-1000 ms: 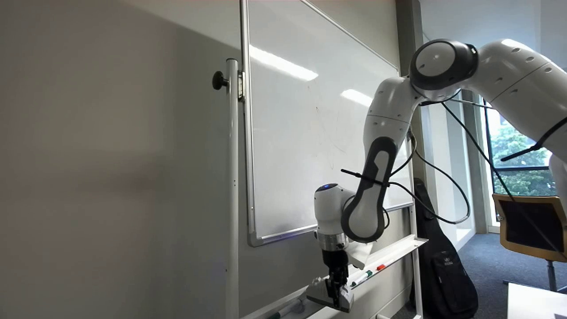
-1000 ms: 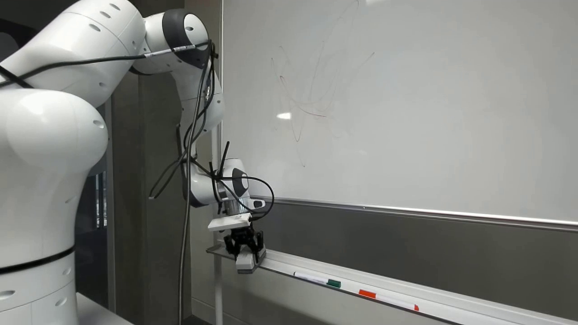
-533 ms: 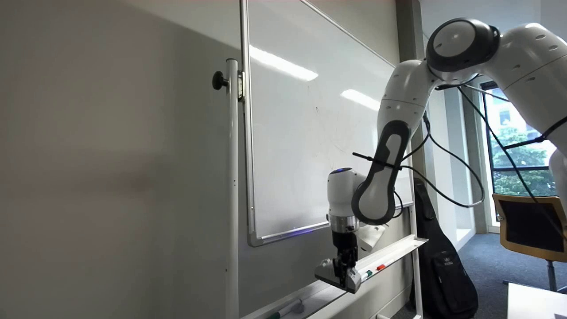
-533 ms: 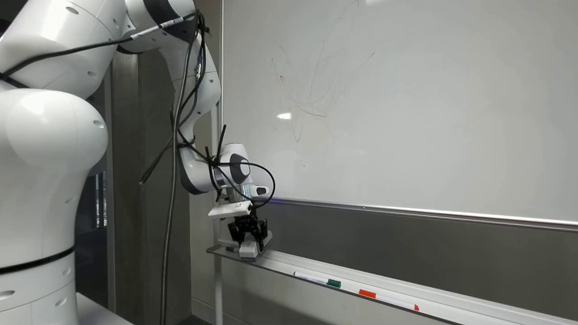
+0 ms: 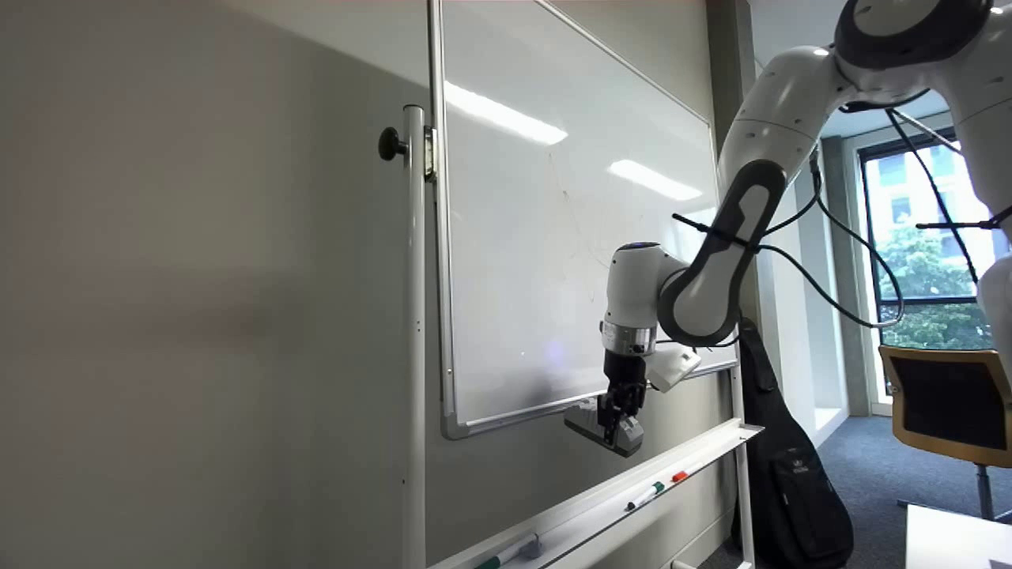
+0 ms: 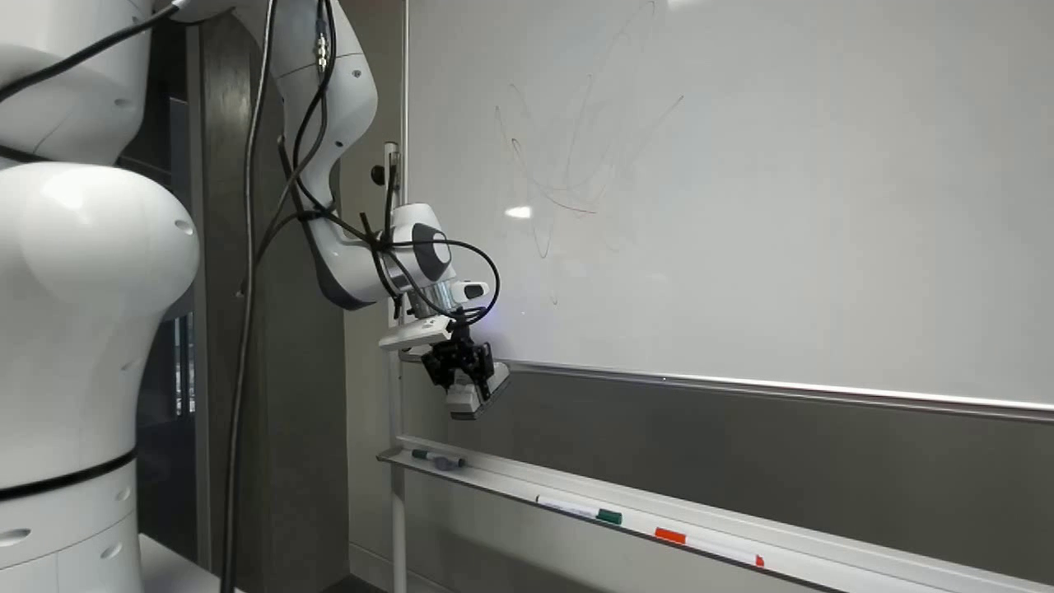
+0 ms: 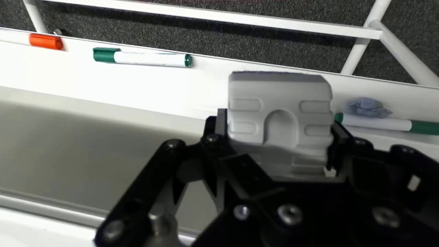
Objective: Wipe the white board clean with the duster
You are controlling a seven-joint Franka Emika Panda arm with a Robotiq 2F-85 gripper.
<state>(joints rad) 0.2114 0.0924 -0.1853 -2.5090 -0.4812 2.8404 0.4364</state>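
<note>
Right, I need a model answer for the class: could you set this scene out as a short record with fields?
End effector: gripping the duster
Duster position: held above the tray
White board: faint pen strokes showing
On tray: two green-capped markers, one orange-red-capped marker, crumpled bluish lump
Lump material: cannot tell

No txt legible — marker print blurred, bag logo tiny

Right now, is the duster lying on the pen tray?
No: in an exterior view, the end effector holds the duster clear above the tray.
</note>
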